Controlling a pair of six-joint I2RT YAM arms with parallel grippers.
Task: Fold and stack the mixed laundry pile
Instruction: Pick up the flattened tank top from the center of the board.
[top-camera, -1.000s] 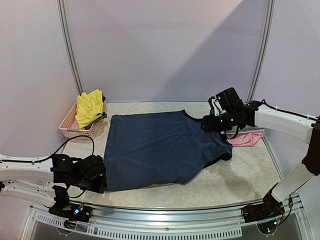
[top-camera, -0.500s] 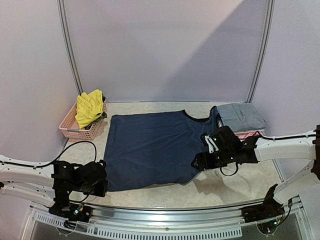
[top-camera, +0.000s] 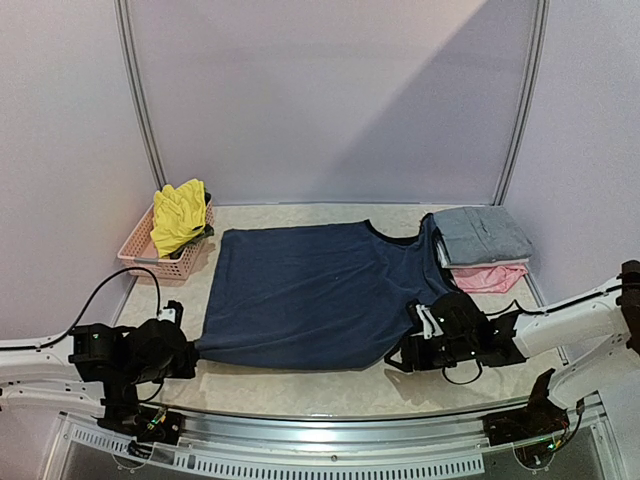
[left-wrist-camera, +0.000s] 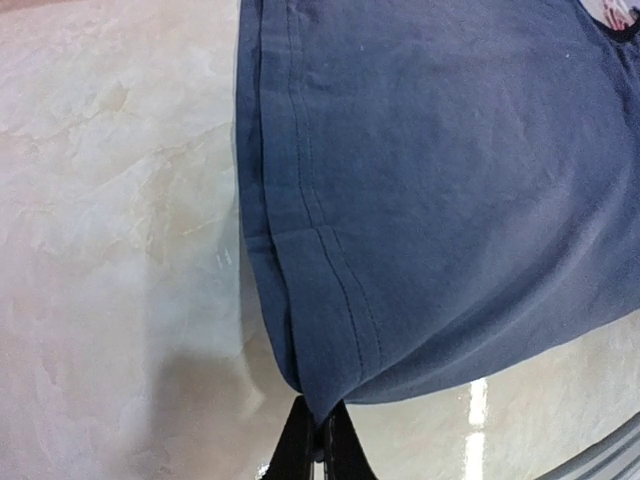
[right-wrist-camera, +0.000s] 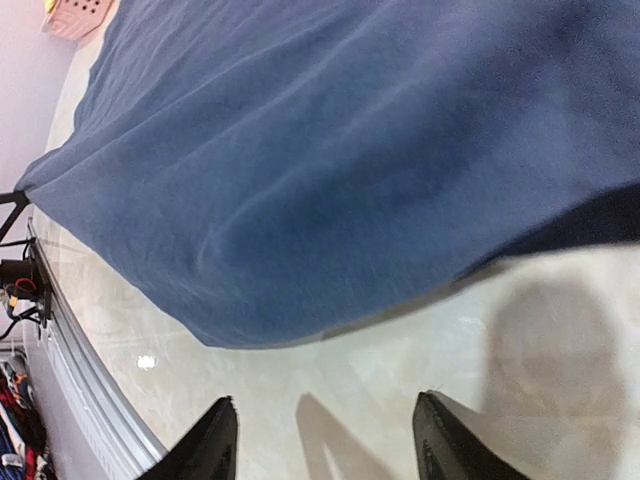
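navy blue top (top-camera: 310, 295) | yellow garment (top-camera: 178, 215) | pink basket (top-camera: 150, 262) | grey trousers (top-camera: 483, 233) | pink piece (top-camera: 488, 278) | beige marbled table (top-camera: 300, 385)

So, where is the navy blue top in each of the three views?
Top external: the navy blue top lies flat, mid-table.
Left wrist: fills the upper right.
Right wrist: fills the upper part.
Shared landmark: its hem corner pinched in the left tool, low centre in left wrist, far left in right wrist.

The left gripper (top-camera: 186, 352) lies low at eight o'clock, pinched tight on a corner of the navy top (top-camera: 320, 295). The right gripper (top-camera: 398, 357) hovers low at five o'clock, fingers parted.
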